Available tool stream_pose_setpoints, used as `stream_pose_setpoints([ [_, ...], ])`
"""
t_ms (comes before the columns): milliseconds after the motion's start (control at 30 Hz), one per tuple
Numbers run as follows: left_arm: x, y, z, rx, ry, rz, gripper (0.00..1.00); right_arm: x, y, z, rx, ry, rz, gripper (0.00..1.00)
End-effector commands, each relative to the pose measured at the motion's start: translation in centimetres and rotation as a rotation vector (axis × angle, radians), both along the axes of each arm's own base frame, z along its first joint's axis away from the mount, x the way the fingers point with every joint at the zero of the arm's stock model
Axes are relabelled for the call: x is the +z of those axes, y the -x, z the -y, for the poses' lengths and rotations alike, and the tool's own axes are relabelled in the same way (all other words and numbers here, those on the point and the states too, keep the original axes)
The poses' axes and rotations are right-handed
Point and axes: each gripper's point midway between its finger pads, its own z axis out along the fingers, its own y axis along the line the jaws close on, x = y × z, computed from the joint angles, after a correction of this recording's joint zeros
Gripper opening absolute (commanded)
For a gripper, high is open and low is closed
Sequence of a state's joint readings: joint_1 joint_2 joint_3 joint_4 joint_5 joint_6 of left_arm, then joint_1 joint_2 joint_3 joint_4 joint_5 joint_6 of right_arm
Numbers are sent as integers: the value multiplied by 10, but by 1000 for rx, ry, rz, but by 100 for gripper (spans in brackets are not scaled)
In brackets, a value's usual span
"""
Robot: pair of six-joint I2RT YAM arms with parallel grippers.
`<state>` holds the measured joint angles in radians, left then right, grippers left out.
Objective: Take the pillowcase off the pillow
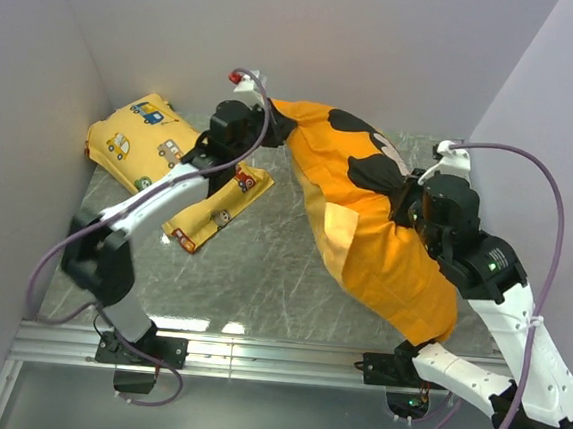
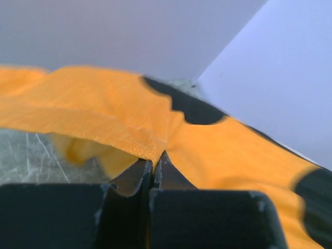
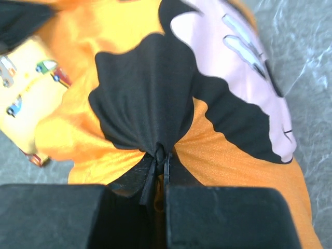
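Note:
The orange pillowcase (image 1: 375,232) with its black-and-white face print hangs from both my grippers over the table's right half, from the back middle to the front right. No pillow is inside it. My left gripper (image 1: 274,125) is shut on the pillowcase's orange hem at its far end; the pinched edge shows in the left wrist view (image 2: 153,155). My right gripper (image 1: 406,197) is shut on a bunched fold of the black print on the pillowcase's right side, seen in the right wrist view (image 3: 161,154).
A small yellow pillow printed with cars (image 1: 140,140) lies at the back left, with one end under my left arm. Walls close in the table on the left, back and right. A metal rail (image 1: 255,350) runs along the front edge.

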<state>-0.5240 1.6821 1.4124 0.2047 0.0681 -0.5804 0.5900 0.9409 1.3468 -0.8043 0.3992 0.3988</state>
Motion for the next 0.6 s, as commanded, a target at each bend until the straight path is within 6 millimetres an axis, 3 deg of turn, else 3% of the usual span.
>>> stream_pose_setpoints([
  [0,102,65,-19,27,-27,266,0,96,-5,15,-89,-196,330,0],
  [33,129,87,-30,39,-6,314,0,98,-5,16,-98,-207,337,0],
  [100,141,112,-30,19,-33,338,0,106,-4,20,-115,-235,369,0],
  [133,161,129,-38,27,-17,373,0,110,-3,21,-126,-251,383,0],
  [267,192,183,-31,-34,-23,430,1,127,1,36,-193,-273,417,0],
  [400,210,226,-28,-93,-3,438,0,127,-3,43,-245,-258,403,0],
  [567,205,266,-6,-171,-8,421,1,99,-20,56,-373,-159,343,0],
])
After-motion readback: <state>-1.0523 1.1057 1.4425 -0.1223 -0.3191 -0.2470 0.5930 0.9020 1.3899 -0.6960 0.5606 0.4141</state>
